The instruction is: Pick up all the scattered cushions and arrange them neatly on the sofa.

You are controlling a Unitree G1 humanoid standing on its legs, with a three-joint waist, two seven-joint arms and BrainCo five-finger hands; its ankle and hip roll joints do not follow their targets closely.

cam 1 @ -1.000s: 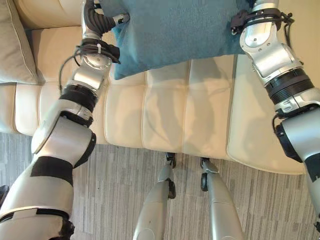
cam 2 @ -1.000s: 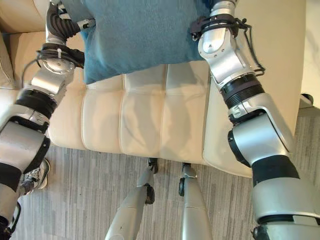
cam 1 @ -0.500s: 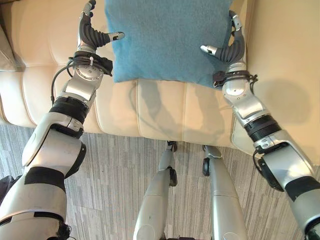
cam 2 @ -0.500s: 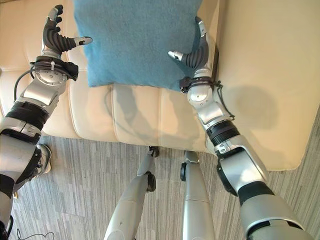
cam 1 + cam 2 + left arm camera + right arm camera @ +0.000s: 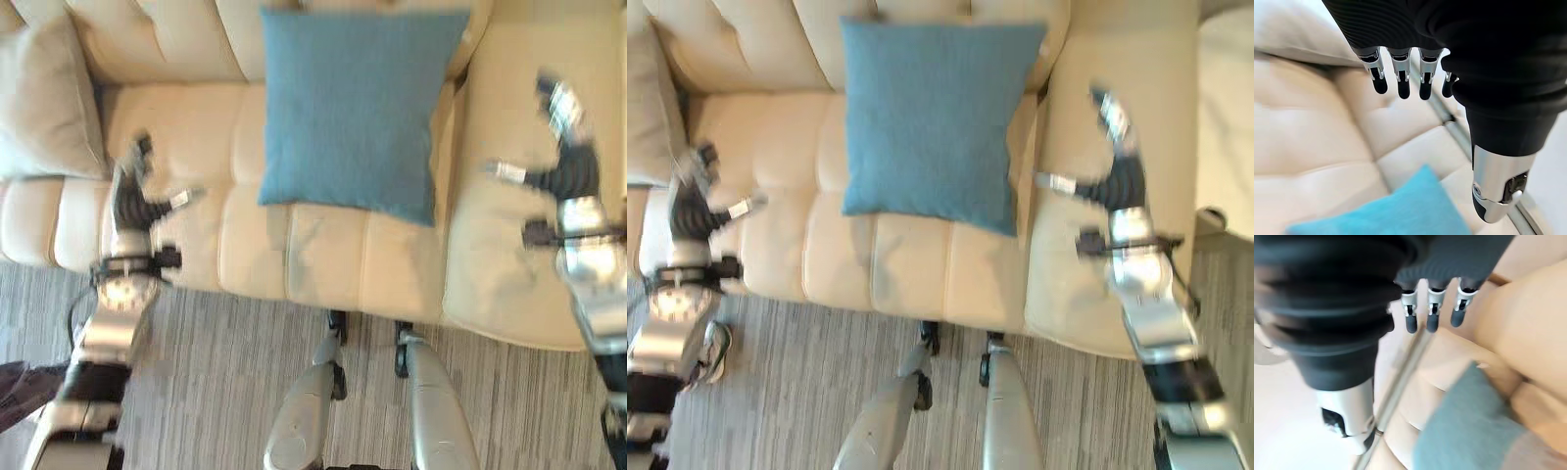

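Observation:
A blue cushion (image 5: 355,113) leans against the backrest of the cream sofa (image 5: 176,117), its lower edge on the seat; it also shows as blue cushion (image 5: 1400,210) and blue cushion (image 5: 1464,426). A beige cushion (image 5: 44,103) rests at the sofa's left end. My left hand (image 5: 132,201) hovers open over the seat's left part, apart from the blue cushion. Over the sofa's right armrest, my right hand (image 5: 568,157) is open too, holding nothing. Straight fingers (image 5: 1400,83) and fingers (image 5: 1431,313) show in the wrist views.
Grey striped floor (image 5: 225,382) runs in front of the sofa. The wide right armrest (image 5: 519,255) lies below my right hand. A dark object (image 5: 20,392) sits at the lower left on the floor.
Both hands have let go of the blue cushion and drawn back and outward. The cushion now stands alone against the backrest. The camera view has pulled back.

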